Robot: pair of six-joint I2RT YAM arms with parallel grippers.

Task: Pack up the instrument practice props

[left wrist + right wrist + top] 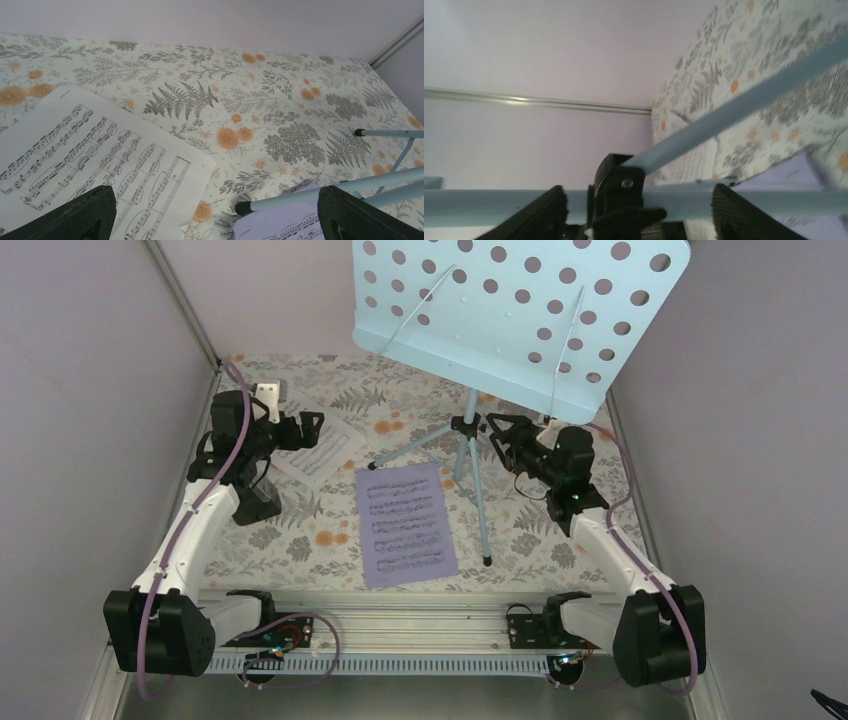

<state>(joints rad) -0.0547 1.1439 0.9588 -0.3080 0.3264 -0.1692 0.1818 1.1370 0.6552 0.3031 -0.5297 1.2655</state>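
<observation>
- Toward the back of the desk [300, 540], the light blue music stand [520, 310] is fully unfolded on its tripod.
- The lavender sheet [405, 525] lies flat by the stand's feet, and a white sheet [322, 452] lies to its left. Neither is gathered.
- The right hand [505, 438] is just right of the stand's pole at the black collar [619, 200], fingers wide, gripping nothing.
- The left hand [308, 430] hangs spread and empty above the white sheet.
- Packing looks barely begun.
</observation>
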